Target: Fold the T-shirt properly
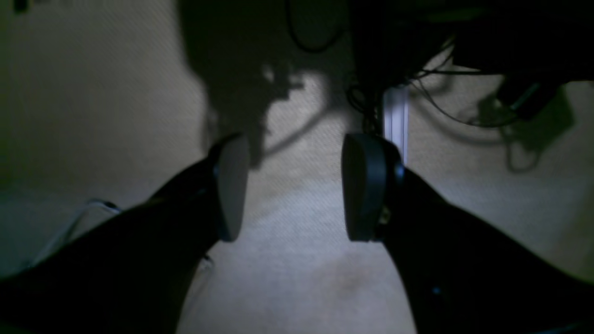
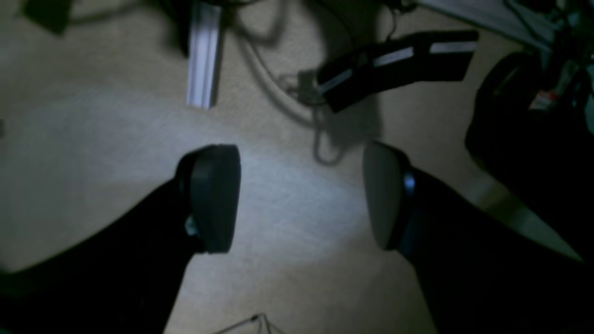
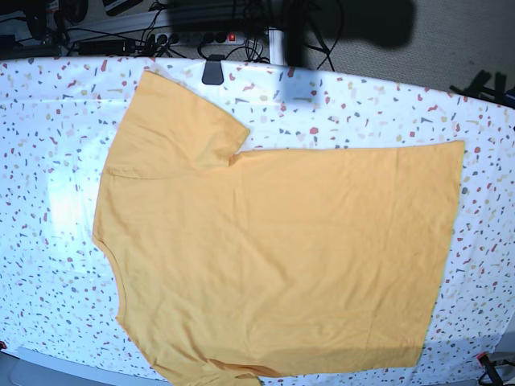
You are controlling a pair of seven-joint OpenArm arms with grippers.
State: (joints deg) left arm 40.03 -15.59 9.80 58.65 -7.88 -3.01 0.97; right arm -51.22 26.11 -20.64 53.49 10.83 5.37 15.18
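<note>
t-shirt [image 3: 273,257] lies flat and unfolded on the speckled cloth [image 3: 48,209], neck at 9 o'clock, hem at 3 o'clock. left gripper [image 1: 292,185] has its jaws half open, nothing between them, over beige floor [image 1: 301,278]. right gripper [image 2: 301,195] spread and likewise empty.

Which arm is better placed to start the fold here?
Right, tentatively: left hand and right hand both hang open over carpet, but the T-shirt has its spread sleeve on the right arm's side.
</note>
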